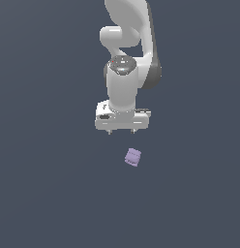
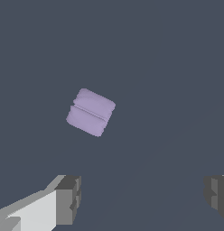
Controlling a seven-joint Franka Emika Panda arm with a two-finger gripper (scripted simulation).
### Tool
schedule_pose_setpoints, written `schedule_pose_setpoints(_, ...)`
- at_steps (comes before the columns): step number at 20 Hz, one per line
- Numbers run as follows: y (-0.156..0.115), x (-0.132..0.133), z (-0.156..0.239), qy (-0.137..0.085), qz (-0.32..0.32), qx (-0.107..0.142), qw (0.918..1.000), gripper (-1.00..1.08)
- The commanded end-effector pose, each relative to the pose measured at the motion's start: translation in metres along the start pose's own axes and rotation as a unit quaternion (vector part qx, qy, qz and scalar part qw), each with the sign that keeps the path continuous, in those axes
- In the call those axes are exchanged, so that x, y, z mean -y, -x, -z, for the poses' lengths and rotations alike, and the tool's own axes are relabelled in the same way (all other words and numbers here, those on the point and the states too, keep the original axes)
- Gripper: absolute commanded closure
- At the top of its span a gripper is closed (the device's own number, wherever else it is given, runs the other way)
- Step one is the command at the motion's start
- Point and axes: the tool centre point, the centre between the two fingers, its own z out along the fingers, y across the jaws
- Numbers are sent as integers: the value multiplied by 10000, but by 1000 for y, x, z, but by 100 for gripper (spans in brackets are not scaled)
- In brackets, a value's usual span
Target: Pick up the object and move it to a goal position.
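Though small, lilac creased block (image 2: 91, 112)

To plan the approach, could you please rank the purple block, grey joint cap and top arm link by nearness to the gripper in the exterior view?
From the open gripper:
1. purple block, just below, toward the exterior view's right.
2. grey joint cap, above.
3. top arm link, highest.

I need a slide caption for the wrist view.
Open gripper above the lilac block, not yet grasped.
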Motion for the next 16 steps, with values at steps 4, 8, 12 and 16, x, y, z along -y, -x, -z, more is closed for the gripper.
schedule_pose_setpoints(4, 0, 2, -1, 21, 8, -3, 10000, -92)
schedule_pose_setpoints(8, 0, 7, -6, 92, 43, -13, 9999, -92)
schedule_pose_setpoints(12, 0, 8, -7, 106, 59, -15, 9999, -92)
schedule_pose_setpoints(16, -1, 9, -8, 100, 2, -14, 9999, -92)
